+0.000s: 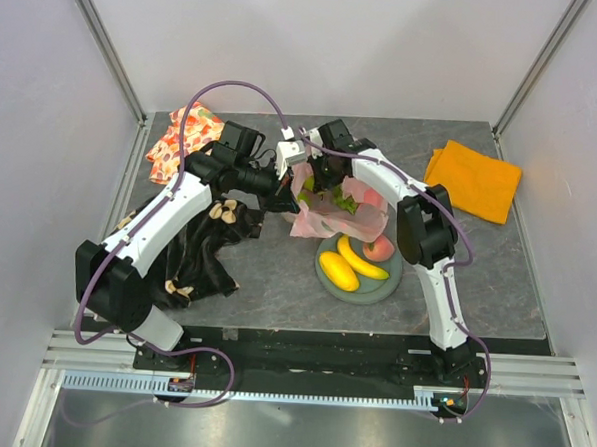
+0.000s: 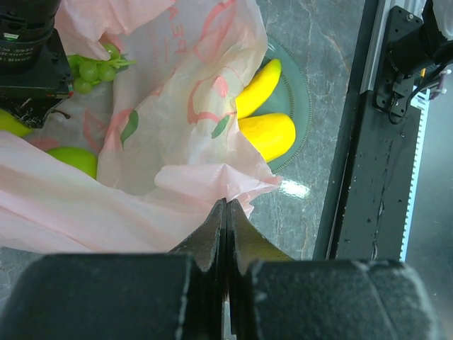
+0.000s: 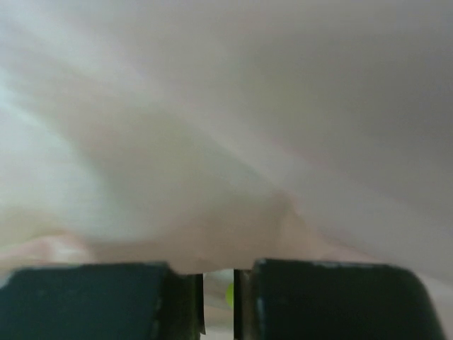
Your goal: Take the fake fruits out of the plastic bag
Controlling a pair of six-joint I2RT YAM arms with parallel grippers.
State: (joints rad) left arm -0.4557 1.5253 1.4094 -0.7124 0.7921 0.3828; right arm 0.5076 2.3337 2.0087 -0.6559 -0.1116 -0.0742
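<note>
The left gripper (image 2: 226, 210) is clamped on a fold at the 9 o'clock edge of the plastic bag (image 1: 339, 218), which lies at 12 o'clock of the plate (image 1: 377, 296) with grapes (image 2: 94, 69) and a green fruit (image 2: 76, 159) inside. The banana (image 1: 363, 258), mango (image 1: 338, 271) and peach (image 1: 378, 250) lie on the plate. The right gripper (image 3: 219, 282), at the bag's 12 o'clock, shows a narrow slit between its jaws; whether it pinches film, I cannot tell.
</note>
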